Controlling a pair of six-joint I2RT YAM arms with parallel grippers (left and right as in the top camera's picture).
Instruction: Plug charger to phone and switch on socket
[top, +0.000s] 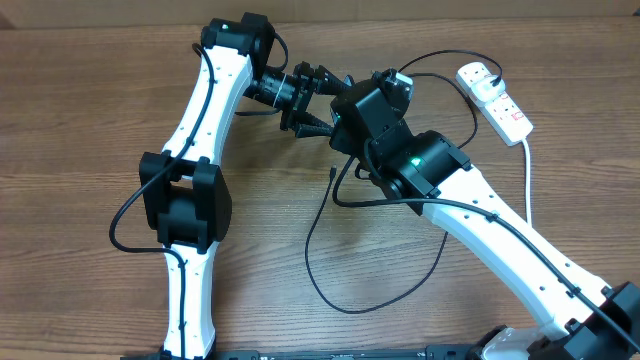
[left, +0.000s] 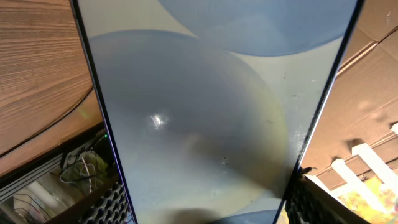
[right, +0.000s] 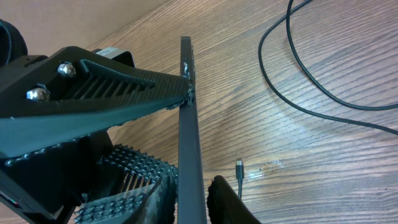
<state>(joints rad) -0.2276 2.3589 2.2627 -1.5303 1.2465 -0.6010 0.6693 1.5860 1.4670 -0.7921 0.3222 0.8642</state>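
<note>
- Phone (left: 199, 112) fills the left wrist view with its pale blue screen, held on edge above the table (top: 90, 120) at upper centre of the overhead frame.
- Left gripper (top: 322, 100) is clamped across its two long edges.
- Right gripper (right: 189, 202) is almost closed, with its pads (right: 146, 190) against both faces.
- Charger (top: 320, 285) loops loose over the wood. Its connector tip (right: 239, 167) lies on the tabletop at lower centre of the right wrist view, ungripped.
- Socket (top: 497, 100) lies at upper right.

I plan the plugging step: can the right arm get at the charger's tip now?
Probably not yet. The right gripper seems shut on the phone, so it is not free, though the charger's tip lies bare on the table nearby.
</note>
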